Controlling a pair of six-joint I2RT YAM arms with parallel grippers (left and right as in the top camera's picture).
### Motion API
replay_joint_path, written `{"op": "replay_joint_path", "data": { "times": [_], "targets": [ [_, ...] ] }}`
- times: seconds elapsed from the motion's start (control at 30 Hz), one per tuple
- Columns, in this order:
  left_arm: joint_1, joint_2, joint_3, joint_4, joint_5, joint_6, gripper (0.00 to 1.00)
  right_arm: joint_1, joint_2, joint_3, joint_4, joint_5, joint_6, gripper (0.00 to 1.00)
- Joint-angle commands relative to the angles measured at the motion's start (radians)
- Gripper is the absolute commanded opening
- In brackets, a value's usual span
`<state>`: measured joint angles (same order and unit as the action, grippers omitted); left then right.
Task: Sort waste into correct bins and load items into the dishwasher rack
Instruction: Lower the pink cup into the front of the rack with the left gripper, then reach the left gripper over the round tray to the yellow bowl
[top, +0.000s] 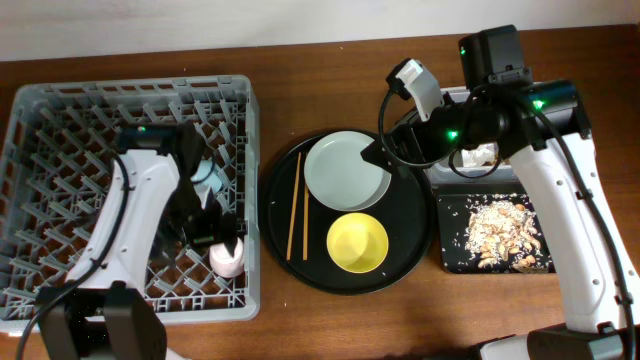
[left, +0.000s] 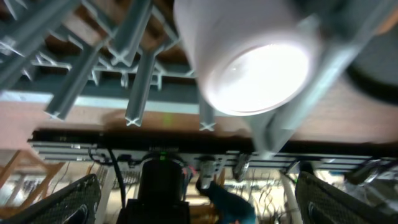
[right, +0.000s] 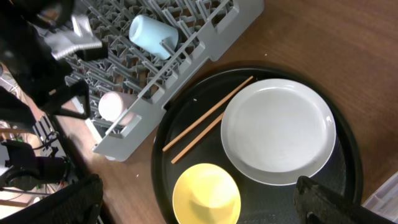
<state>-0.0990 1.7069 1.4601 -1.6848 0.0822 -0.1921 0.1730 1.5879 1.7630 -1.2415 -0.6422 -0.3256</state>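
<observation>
**dish_dan:** Two cups sit in the dishwasher rack (top: 60, 110): one pink cup (top: 227, 260) by the corner nearest the round black tray (top: 410, 265), and one blue cup (top: 208, 178) a bit further in. Both look tipped over on the pegs. In the right wrist view the blue one's long axis runs slantwise. Can't tell which end of the pink one faces where.

**rackwatch:** And the left gripper (left: 198, 186)?

**dish_dan:** Above the rack, just beside the pink cup. Its fingers (left: 68, 202) are spread wide with nothing between them.

**rackwatch:** What's outside the rack?

**dish_dan:** On the round tray there are two chopsticks (top: 295, 208), one plate (top: 347, 171) and one yellow bowl (top: 357, 243). The chopsticks lie flat, side by side, on the rack side of the plate, with their long axis running near edge to far edge of the table. The right gripper (right: 199, 190) hangs over that tray, jaws wide and empty.

**rackwatch:** Bins?

**dish_dan:** Two, past the round tray. One clear tub (top: 452, 95) has a white tissue (top: 480, 155) in it, and one black rectangular tray (top: 445, 260) holds the food scraps (top: 500, 235).
</observation>
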Motion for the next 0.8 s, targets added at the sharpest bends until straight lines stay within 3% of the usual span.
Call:
{"op": "replay_joint_path", "data": {
  "times": [0.0, 0.2, 0.27, 0.3, 0.33, 0.53, 0.6, 0.77],
  "targets": [
    [0.0, -0.053, 0.18, 0.021, 0.13, -0.004, 0.99, -0.003, 0.007, 0.0, 0.0, 0.012, -0.007, 0.99],
    [-0.003, -0.064, 0.278, 0.16, 0.428, 0.07, 0.99, -0.003, 0.007, 0.0, 0.0, 0.012, -0.007, 0.99],
    [-0.027, -0.063, 0.258, 0.2, 0.454, 0.07, 0.48, -0.003, 0.007, 0.0, 0.0, 0.012, -0.007, 0.99],
    [-0.053, -0.063, 0.242, 0.219, 0.453, 0.07, 0.31, -0.003, 0.007, 0.0, 0.0, 0.012, -0.007, 0.99],
    [-0.079, -0.063, 0.219, 0.243, 0.453, 0.069, 0.25, -0.003, 0.007, 0.0, 0.0, 0.012, -0.007, 0.99],
    [-0.293, -0.061, 0.016, 0.523, 0.452, -0.019, 0.28, -0.003, 0.007, 0.0, 0.0, 0.012, -0.007, 0.99],
    [-0.364, -0.06, -0.056, 0.628, 0.452, -0.04, 0.33, -0.003, 0.007, 0.0, 0.0, 0.012, -0.007, 0.99],
    [-0.451, -0.052, -0.163, 0.801, 0.452, -0.161, 0.35, -0.003, 0.007, 0.0, 0.0, 0.012, -0.007, 0.99]
  ]
}}
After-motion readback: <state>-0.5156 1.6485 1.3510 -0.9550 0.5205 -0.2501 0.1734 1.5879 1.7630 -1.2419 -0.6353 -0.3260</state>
